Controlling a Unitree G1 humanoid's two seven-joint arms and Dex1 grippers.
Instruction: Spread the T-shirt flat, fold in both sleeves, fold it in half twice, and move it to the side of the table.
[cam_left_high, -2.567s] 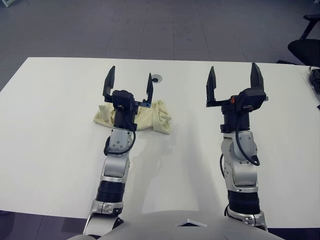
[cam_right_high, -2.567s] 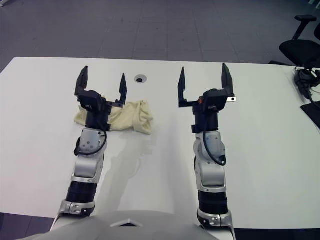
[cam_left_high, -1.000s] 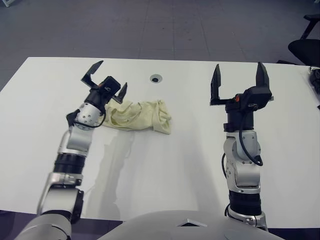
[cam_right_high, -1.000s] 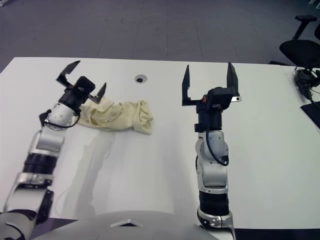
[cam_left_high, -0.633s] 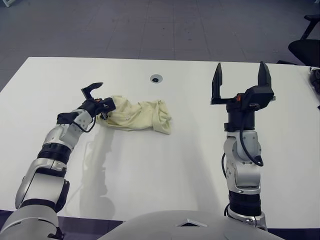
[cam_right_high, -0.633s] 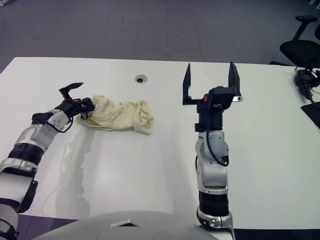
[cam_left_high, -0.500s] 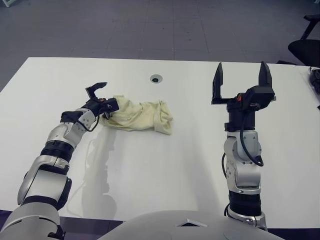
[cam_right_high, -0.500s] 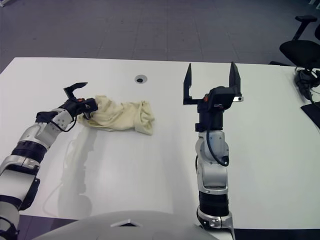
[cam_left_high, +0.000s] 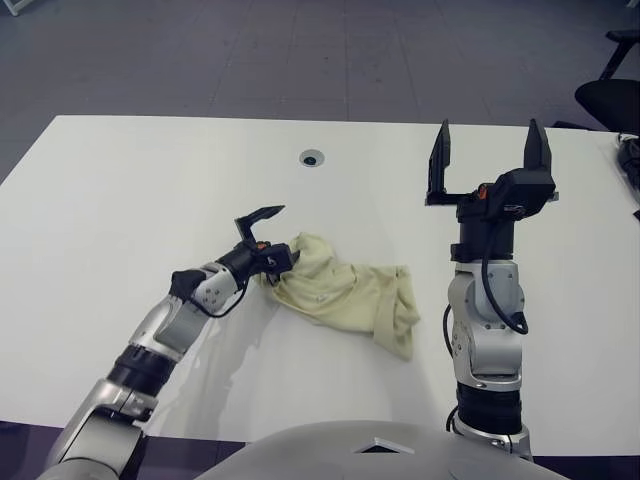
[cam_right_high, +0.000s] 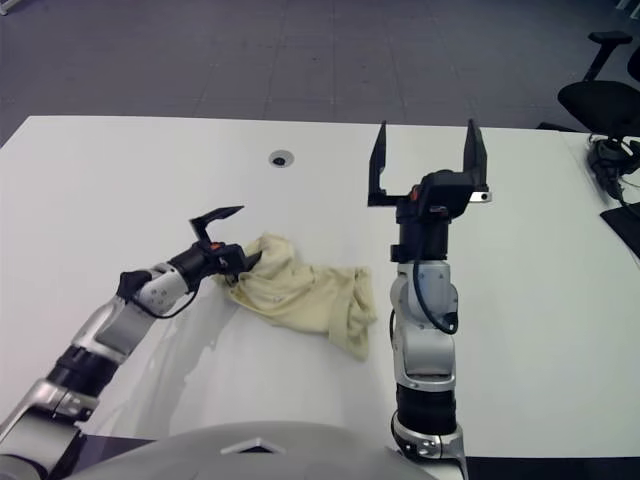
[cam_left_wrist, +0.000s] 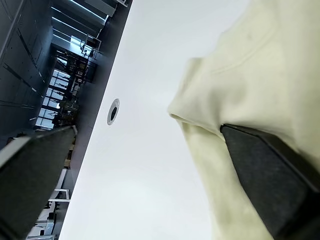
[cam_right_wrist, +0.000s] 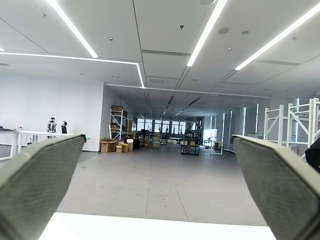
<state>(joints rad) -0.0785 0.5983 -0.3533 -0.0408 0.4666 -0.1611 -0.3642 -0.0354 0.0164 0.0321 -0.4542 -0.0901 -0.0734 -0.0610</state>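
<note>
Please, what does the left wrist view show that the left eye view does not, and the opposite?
Left wrist view only: a close look at one finger of the left end effector against the T-shirt fabric, and the room beyond the table edge.
Left eye view only: the whole crumpled T-shirt, the right end effector held upright and open, apart from the cloth, and a black chair.
Both: the T-shirt, the white table, its round hole, and the left end effector, open.
</note>
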